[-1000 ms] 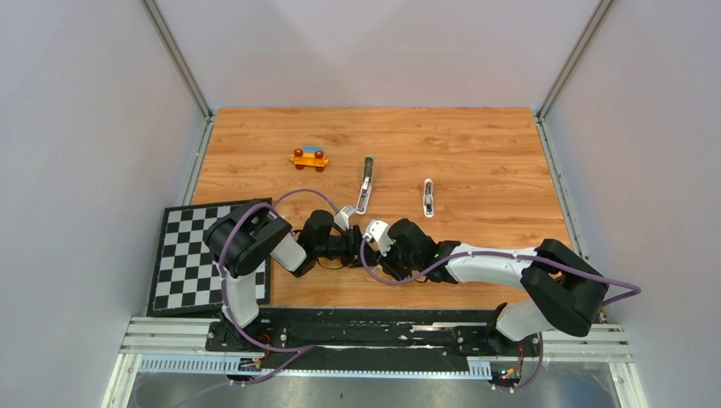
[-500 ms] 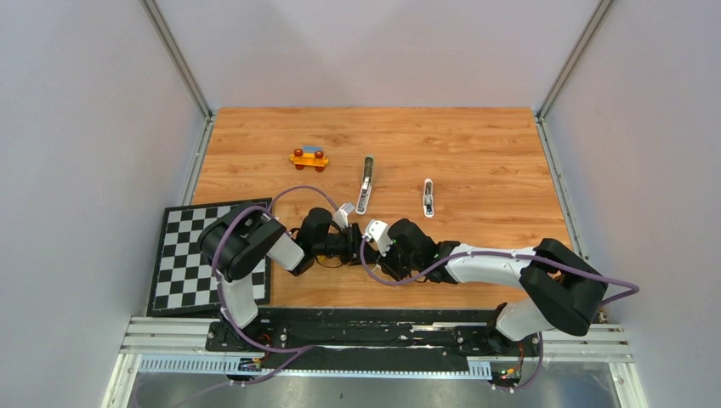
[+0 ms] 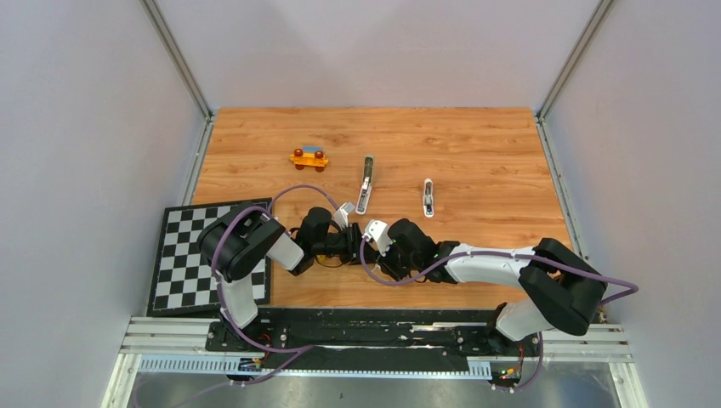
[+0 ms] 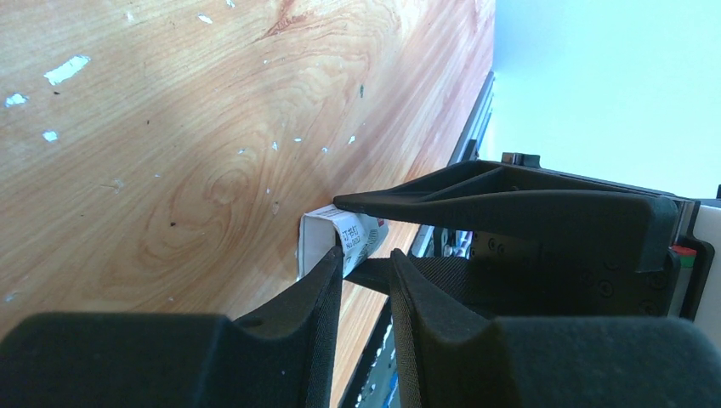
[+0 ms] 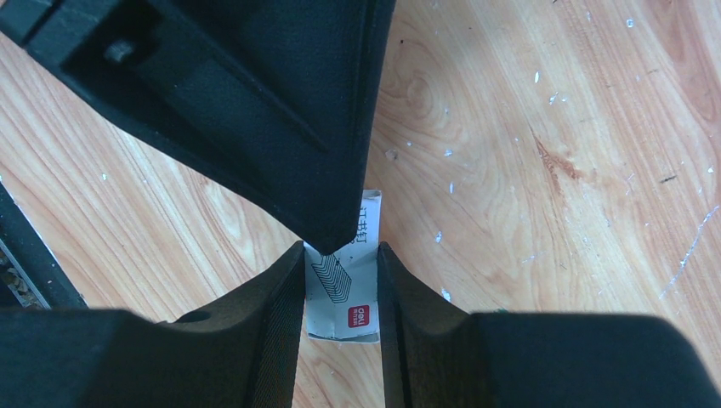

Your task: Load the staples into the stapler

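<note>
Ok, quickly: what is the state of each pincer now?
Left pincer: nearly closed, tips at the small white box; whether it grips cannot be told.
Right pincer: closed on the small white box.

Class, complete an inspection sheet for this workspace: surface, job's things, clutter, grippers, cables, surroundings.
Surface: scuffed wood-grain tabletop, white flecks.
Job's things: small white cardboard box with red print; slim grey metal stapler-like bar and a second bar, lying apart; loose staples not seen.
Clutter: orange toy car; black-and-white checkerboard mat.
Grippers: right gripper shut on the box; left gripper at its end, grip unclear.
Cables: purple cables looping over both arms.
Surroundings: pale grey walls; aluminium frame rail.
</note>
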Motion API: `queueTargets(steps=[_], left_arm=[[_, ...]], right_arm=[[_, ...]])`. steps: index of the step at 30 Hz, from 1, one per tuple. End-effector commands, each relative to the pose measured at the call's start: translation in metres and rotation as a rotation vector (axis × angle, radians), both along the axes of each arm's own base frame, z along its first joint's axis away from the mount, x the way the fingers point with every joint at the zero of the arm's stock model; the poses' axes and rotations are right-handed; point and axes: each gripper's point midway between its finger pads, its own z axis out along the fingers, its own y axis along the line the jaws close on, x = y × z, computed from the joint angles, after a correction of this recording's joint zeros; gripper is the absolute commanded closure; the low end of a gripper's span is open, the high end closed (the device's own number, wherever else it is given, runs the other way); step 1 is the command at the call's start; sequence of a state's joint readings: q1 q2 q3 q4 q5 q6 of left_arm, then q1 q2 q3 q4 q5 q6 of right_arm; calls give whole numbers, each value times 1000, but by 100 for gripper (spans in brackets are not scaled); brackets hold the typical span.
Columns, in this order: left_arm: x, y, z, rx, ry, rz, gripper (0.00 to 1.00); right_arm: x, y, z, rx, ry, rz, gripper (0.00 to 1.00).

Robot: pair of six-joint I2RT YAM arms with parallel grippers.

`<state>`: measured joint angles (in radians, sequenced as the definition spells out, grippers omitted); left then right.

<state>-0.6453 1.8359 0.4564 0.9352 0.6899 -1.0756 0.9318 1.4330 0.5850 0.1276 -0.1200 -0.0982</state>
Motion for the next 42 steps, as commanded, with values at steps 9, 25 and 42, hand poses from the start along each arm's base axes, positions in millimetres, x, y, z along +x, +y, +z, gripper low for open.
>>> queueTargets(steps=[9, 25, 42], left_arm=[[-7, -5, 1, -12, -20, -64, 71], [-9, -2, -9, 24, -6, -64, 72], [-14, -2, -8, 6, 33, -68, 72]], right_arm=[[-17, -6, -22, -56, 59, 40, 66], [-17, -4, -24, -55, 66, 45, 66], [-17, -3, -26, -57, 70, 47, 66]])
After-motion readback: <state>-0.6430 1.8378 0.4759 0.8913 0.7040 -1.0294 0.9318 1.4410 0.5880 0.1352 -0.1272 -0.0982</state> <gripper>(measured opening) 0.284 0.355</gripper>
